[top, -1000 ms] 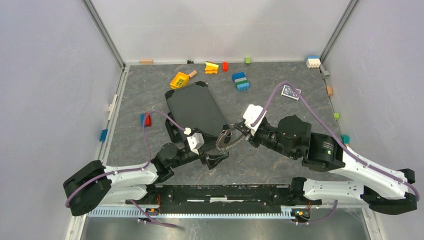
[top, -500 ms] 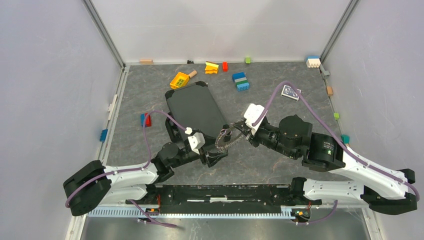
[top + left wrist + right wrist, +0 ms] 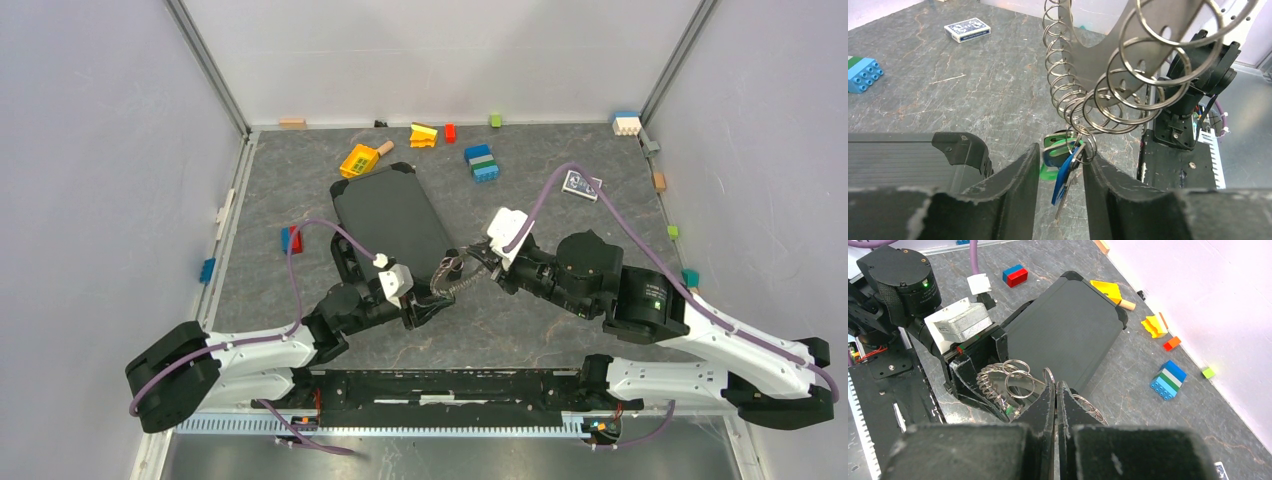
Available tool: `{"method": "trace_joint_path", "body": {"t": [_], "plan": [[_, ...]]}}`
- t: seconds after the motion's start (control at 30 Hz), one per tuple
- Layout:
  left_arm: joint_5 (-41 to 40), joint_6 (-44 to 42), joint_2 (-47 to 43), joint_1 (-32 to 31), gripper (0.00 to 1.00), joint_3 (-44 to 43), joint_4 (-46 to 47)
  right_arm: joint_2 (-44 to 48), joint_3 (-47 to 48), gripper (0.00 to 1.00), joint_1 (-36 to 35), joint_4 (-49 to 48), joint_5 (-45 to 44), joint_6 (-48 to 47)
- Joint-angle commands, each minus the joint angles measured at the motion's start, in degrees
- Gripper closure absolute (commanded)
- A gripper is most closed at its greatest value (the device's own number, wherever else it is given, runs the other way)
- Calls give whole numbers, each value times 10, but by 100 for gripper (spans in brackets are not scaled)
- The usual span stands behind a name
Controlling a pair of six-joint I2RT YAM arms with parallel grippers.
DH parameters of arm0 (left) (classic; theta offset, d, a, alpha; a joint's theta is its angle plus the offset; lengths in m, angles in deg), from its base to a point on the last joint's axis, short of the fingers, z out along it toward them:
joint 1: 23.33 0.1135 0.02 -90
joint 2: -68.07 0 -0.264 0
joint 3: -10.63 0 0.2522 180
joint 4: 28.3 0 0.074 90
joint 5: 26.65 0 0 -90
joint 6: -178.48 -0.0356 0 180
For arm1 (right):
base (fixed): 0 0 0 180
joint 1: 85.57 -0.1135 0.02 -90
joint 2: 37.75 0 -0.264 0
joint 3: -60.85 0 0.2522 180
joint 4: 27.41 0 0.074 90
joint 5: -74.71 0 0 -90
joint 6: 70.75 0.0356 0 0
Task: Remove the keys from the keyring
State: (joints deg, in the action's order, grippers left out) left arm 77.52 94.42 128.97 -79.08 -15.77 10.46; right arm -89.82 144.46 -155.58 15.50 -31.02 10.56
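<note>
My right gripper (image 3: pixel 1055 385) is shut on the edge of the keyring (image 3: pixel 1108 60), a flat metal piece strung with a row of thin wire loops, and holds it in the air above the table's middle (image 3: pixel 448 275). From its lowest loops hang the keys (image 3: pixel 1064 172), a blue-headed one edge-on, next to a green tag (image 3: pixel 1055 145). My left gripper (image 3: pixel 1060 155) reaches in level from the left, its jaws partly closed on either side of the hanging keys. A gap still shows beside the blue key. The right finger (image 3: pixel 1103 175) touches the loops.
A black case (image 3: pixel 392 215) lies just behind the grippers, its corner close to my left fingers. Toy bricks (image 3: pixel 482 163) and a yellow toy (image 3: pixel 358 160) sit at the back, a card deck (image 3: pixel 581 183) at back right, and a red-blue brick (image 3: pixel 291 239) at left.
My left gripper has narrowed its jaws around the hanging keys. The right gripper has kept its hold.
</note>
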Motion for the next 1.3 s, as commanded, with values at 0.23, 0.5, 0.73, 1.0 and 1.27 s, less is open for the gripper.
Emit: {"method": "trace_joint_path", "body": {"t": [0.23,0.5,0.73,1.0,1.27], "plan": [[9,-4,-26,-2,77,-26,-23,21,-3,100,-2,-51,-28,0],[-14,-24,-66,-2,92,-38,-91,28,-9,100,-2,-50,-43,3],[-93,-70,-134,-3,97,-98,-284,47,-37,100,-2,-50,-76,14],[-139,-144,-136,-3,98,-229,-529,66,-100,100,-2,-67,-128,51],[-228,-184,-121,-10,98,-313,-659,78,-150,100,-2,-76,-206,85]]}}
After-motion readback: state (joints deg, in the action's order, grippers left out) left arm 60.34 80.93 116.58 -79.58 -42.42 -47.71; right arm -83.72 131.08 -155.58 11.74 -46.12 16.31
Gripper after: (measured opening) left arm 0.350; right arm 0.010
